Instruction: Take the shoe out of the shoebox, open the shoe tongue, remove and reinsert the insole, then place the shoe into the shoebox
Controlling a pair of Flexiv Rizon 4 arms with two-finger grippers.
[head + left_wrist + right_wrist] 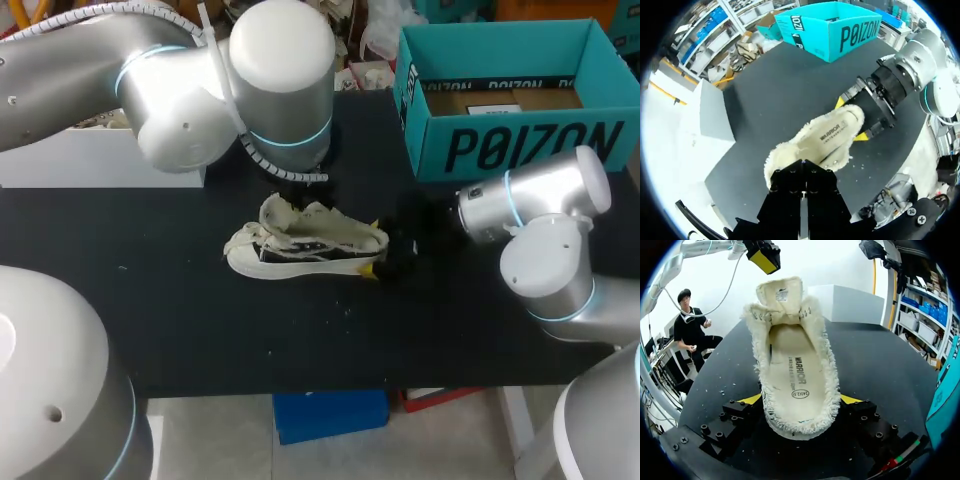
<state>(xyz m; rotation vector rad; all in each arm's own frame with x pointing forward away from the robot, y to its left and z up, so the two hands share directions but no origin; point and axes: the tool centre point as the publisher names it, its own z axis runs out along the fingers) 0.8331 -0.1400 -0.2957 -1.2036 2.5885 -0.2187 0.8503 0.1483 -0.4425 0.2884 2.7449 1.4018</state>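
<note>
On table (200, 330), clear of edges and shoebox (520, 150): shoe (305, 245), heel clenched by right end effector (801, 400); left end effector (801, 187), state unclear.

The left arm (180, 90) and right arm (545, 215) are silver tubes with blue-lit joint rings; a white cable (262, 158) wraps the left; the right gripper (800, 400) is black, yellow-tipped.

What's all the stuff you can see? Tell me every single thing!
Cream fuzzy-edged fabric shoe: one, cream with black side, middle of table.
Cream insole: one, cream, inside shoe.
Teal cardboard shoebox: one, teal, open, table's back right.
White box: one, white, at table's back left.
Black table: one, black, under everything.
Right hand: one, black with yellow tips, shut on shoe's heel.
Left hand: one, black, over shoe's tongue end.
</note>
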